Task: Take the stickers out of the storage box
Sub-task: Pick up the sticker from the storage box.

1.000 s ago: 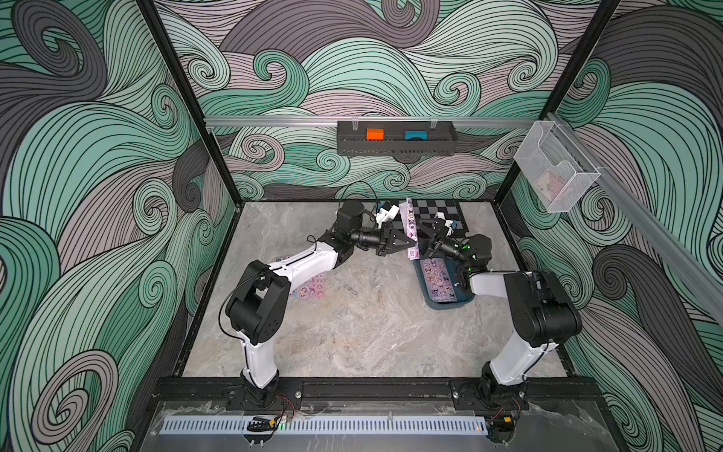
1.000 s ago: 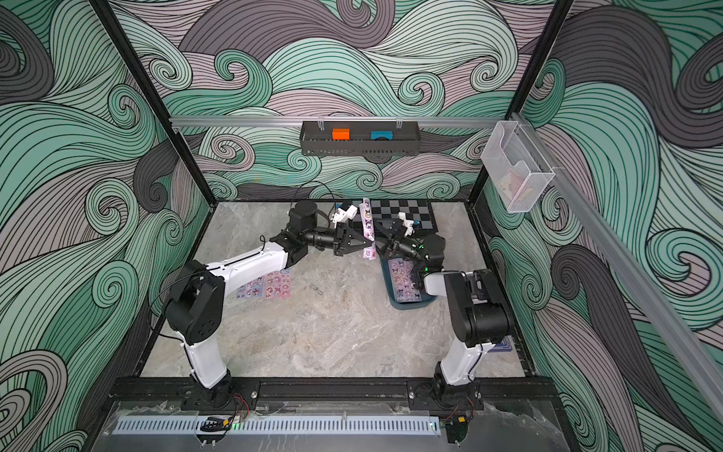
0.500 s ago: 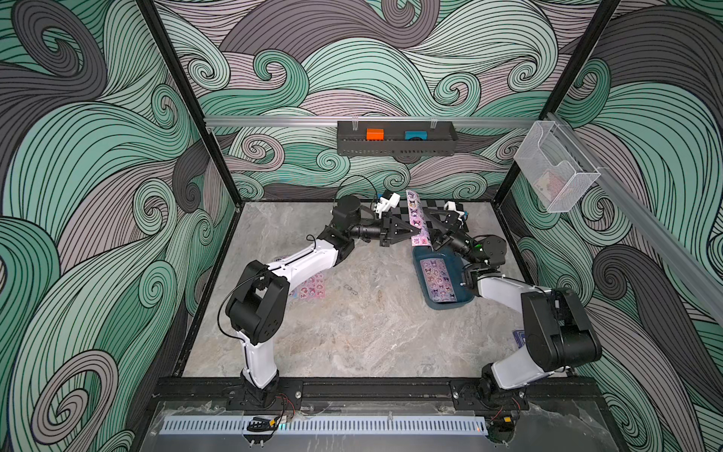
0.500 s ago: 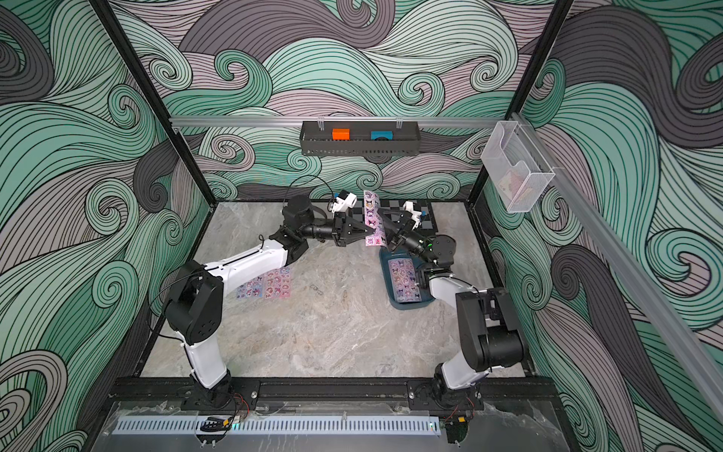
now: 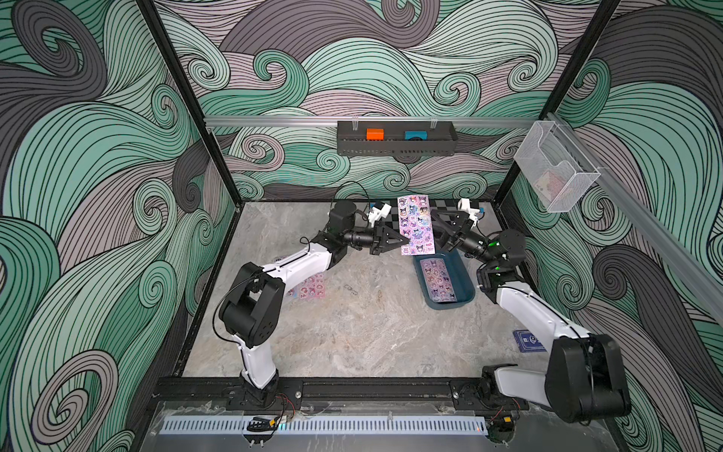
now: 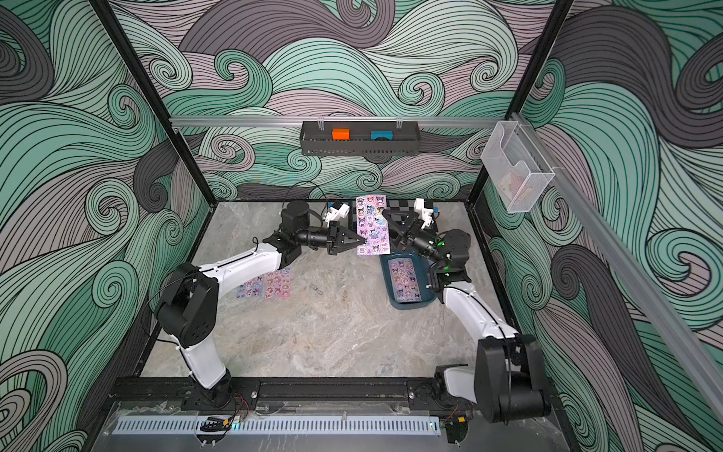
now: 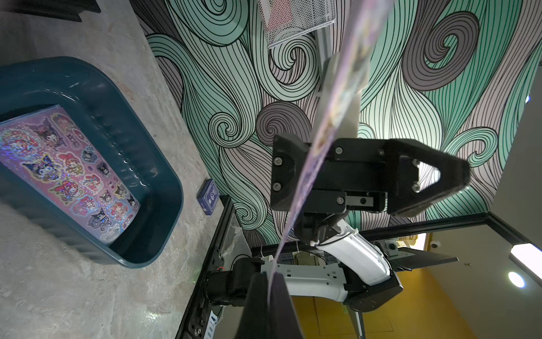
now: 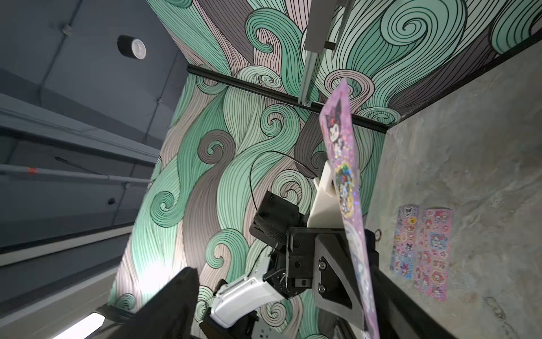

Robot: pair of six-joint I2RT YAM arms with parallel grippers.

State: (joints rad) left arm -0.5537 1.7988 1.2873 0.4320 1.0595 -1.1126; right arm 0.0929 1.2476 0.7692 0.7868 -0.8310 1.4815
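Note:
One of the stickers, a pink-purple sheet [image 5: 415, 225] [image 6: 371, 225], hangs upright in the air over the back of the table. My left gripper [image 5: 407, 242] [image 7: 272, 274] is shut on its lower edge. My right gripper [image 5: 436, 231] [image 8: 284, 267] stands open on the sheet's far side, and in the right wrist view the sheet [image 8: 343, 176] runs between its fingers, close to one of them. Below lies the dark teal storage box [image 5: 465, 270] [image 7: 164, 176] with another sheet [image 5: 438, 280] [image 7: 67, 173] flat inside. Two more sheets [image 5: 309, 287] [image 8: 419, 249] lie on the table under my left arm.
A black perforated tray [image 5: 395, 146] with an orange and a blue block hangs on the back wall. A clear bin [image 5: 555, 172] hangs on the right wall. A checkered mat [image 5: 444, 205] lies at the back, and a dark blue card pack [image 5: 528, 340] near my right arm.
The left gripper has lifted the sheet and turned it from edge-on to face the top cameras. The right arm has stretched out and risen beside the sheet, its jaws a little narrower.

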